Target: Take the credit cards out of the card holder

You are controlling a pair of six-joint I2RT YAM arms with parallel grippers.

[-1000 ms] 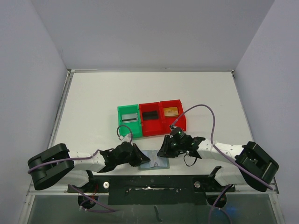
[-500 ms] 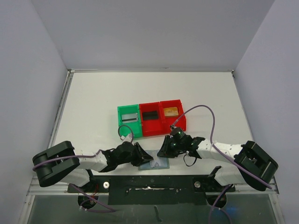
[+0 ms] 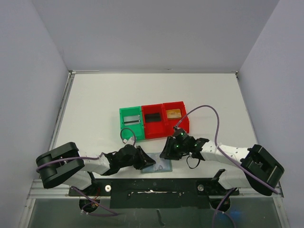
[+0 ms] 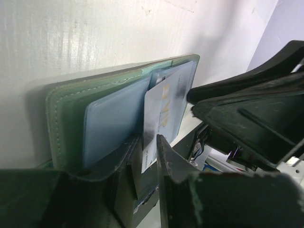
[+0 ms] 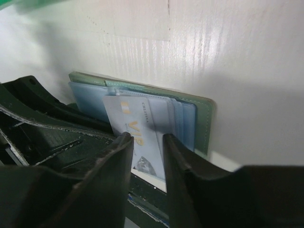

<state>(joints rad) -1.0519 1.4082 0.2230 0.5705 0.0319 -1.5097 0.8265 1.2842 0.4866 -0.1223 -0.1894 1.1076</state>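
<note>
Grey-green card holder (image 3: 157, 166) lies open on the bench (image 3: 156, 90) at its near edge, between the two arms. One credit card (image 4: 164, 107) sticks partway out of a clear pocket, its long axis running out of the pocket toward both wrists. The left gripper (image 4: 147, 145) is narrowly parted with the card's free end in the gap; I cannot tell whether it pinches. The right gripper (image 5: 145, 140), partly open and holding nothing, straddles the same card. The left seems better placed to draw it out lengthwise.
</note>
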